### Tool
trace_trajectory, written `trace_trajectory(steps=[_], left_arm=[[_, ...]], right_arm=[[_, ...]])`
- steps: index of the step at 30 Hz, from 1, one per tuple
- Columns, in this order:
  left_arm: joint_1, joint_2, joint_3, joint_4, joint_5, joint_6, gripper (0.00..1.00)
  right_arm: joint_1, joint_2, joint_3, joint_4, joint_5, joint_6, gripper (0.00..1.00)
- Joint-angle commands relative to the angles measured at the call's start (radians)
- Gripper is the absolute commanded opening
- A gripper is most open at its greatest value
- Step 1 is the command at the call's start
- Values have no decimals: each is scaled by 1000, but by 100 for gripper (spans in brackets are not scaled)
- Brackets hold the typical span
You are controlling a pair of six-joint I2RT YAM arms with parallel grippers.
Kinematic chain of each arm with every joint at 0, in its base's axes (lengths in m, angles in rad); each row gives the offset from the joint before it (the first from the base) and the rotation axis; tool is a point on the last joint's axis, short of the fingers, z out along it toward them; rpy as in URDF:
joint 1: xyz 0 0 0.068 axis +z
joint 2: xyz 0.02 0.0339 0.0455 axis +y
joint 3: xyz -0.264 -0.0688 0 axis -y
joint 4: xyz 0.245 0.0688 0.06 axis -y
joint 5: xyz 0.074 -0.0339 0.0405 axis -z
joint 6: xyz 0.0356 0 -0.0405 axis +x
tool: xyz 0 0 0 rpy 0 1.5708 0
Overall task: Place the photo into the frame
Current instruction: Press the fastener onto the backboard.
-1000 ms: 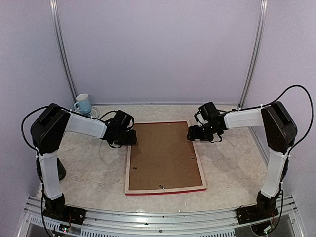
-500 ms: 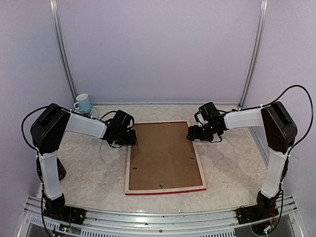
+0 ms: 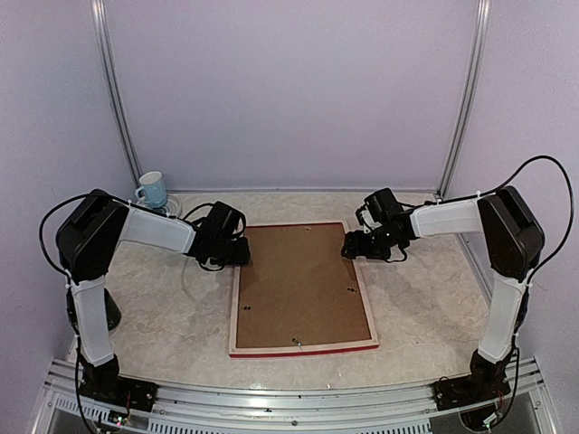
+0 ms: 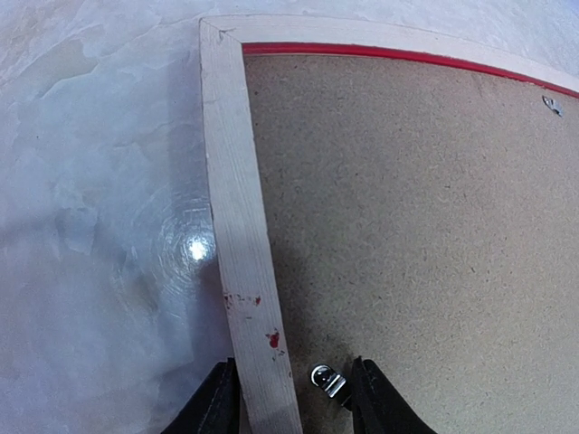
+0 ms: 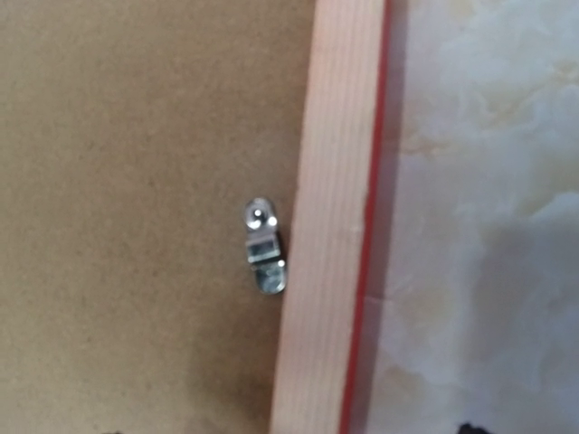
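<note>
Left wrist view: easing left gripper [image 4: 294, 402] narrower astride frame [image 4: 237, 226] bar and turn clip [image 4: 327, 380], gripping nothing yet; holding right gripper [image 3: 348, 246] spread wide; probably locking backing board [image 4: 416, 226]

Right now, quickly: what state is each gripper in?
Left gripper: open over one side of the frame, holding nothing.
Right gripper: open, holding nothing.

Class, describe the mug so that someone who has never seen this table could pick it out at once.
Start at the marbled table and go to its far left corner, by the wall beyond the left arm. There stands the mug, upright. It is the only pale blue, rounded thing; the flat frame lies mid-table.
</note>
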Motion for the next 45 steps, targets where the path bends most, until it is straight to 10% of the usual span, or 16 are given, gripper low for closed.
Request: trace_trajectory(steps=[1, 45], left_arm=[[-2, -5, -30, -38, -1, -9, 41], [3, -36, -70, -68, -88, -32, 19]], right_arm=[[-7, -23, -10, 13, -7, 6, 79], [-6, -34, -27, 29, -33, 15, 79]])
